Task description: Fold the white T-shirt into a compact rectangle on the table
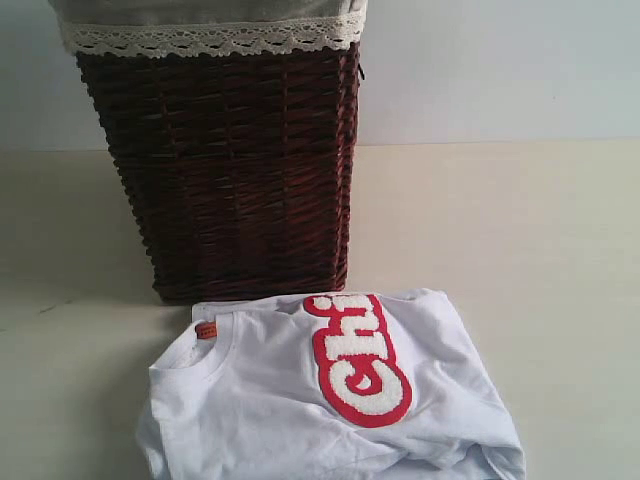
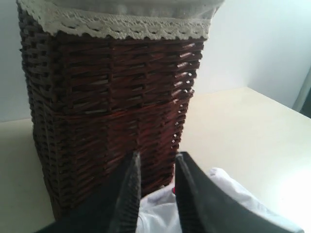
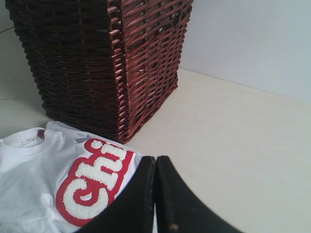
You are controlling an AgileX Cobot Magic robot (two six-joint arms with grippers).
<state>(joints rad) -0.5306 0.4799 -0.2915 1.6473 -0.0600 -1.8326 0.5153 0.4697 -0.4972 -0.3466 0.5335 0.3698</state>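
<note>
White T-shirt (image 1: 250,410), red-outlined "Chi" lettering (image 1: 360,375)

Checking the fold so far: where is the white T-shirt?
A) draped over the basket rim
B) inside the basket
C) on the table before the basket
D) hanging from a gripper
C: the T-shirt lies on the table, at the foot of the wicker basket.

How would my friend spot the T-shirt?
Find the tall dark wicker basket standing on the pale table. Lying right in front of it is the white T-shirt. Unlike the basket's lacy lining, it has fuzzy red-edged letters and an orange tag.
</note>
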